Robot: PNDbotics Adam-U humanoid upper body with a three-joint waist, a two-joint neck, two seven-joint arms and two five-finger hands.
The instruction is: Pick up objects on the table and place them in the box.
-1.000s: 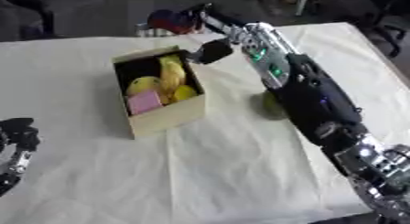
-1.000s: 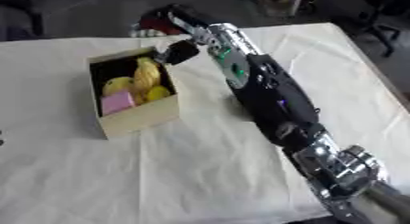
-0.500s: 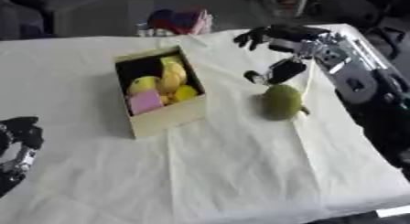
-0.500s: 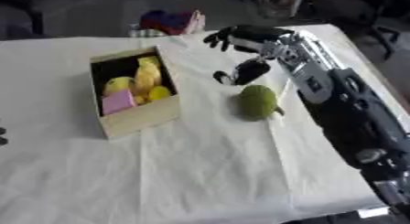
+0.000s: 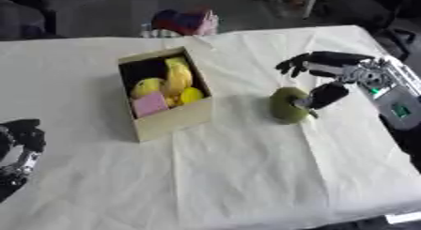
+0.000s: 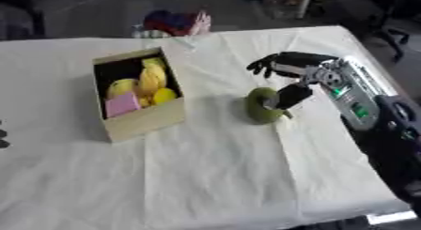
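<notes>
A cardboard box [image 5: 168, 122] stands left of the table's middle and holds several yellow fruits [image 5: 177, 79] and a pink block [image 5: 150, 104]. A green pear-like fruit [image 5: 288, 105] lies on the cloth to the right of the box. My right hand [image 5: 329, 70] hovers just right of and above that fruit, fingers spread open, its thumb [image 5: 322, 95] touching or nearly touching the fruit's right side. My left hand [image 5: 16, 147] rests at the lower left edge, fingers relaxed.
The table is covered with a white cloth [image 5: 246, 177]. A red and dark blue object [image 5: 183, 21] sits at the far edge behind the box. Chairs and dark floor lie beyond the table.
My right hand has drawn back from the box and come down to the right, beside the green fruit. The fruit, hidden behind the arm before, now shows. The left hand has not moved.
</notes>
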